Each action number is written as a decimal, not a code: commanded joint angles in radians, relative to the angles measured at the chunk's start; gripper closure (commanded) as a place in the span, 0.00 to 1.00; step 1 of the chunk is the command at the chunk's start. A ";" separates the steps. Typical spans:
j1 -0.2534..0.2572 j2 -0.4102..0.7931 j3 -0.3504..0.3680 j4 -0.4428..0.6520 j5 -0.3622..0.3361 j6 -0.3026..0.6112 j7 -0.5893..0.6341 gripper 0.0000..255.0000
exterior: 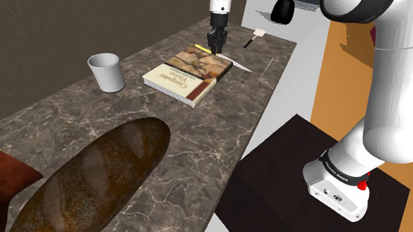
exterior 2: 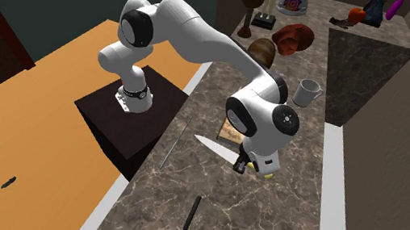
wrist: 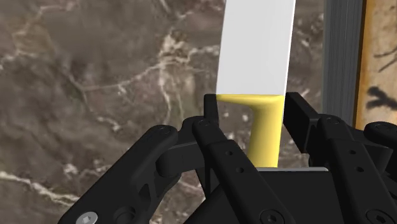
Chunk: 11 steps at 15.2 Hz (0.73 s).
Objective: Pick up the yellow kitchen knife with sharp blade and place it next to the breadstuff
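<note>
My black gripper (wrist: pixel 254 107) is shut on the yellow handle of a kitchen knife (wrist: pixel 257 44), whose wide white blade juts out past the fingertips (wrist: pixel 212 109). In the shoulder view the gripper (exterior: pixel 216 47) points down at the far end of the marble counter, beside a book, holding the knife (exterior: pixel 240 64) flat just over the surface. The second exterior view has the blade (exterior 2: pixel 209 144) sticking out sideways from the gripper (exterior 2: pixel 247 166). A long dark-brown loaf of bread (exterior: pixel 97 177) lies at the near end of the counter.
The book (exterior: pixel 189 72) lies flat between the gripper and the loaf. A white cup (exterior: pixel 106 71) stands to its left in the shoulder view. A spatula with a black handle lies farther along the marble counter (exterior: pixel 219 126). The dark stand (exterior: pixel 301 186) is beside the counter.
</note>
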State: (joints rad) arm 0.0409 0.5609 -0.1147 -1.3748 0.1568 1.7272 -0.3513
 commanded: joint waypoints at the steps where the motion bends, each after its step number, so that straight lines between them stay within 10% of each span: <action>1: 0.002 0.003 0.003 -0.004 0.002 0.000 0.000 1.00; 11: 0.001 -0.014 0.002 0.051 -0.001 -0.072 0.009 1.00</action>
State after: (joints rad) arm 0.0422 0.5445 -0.1134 -1.3426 0.1555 1.6723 -0.3451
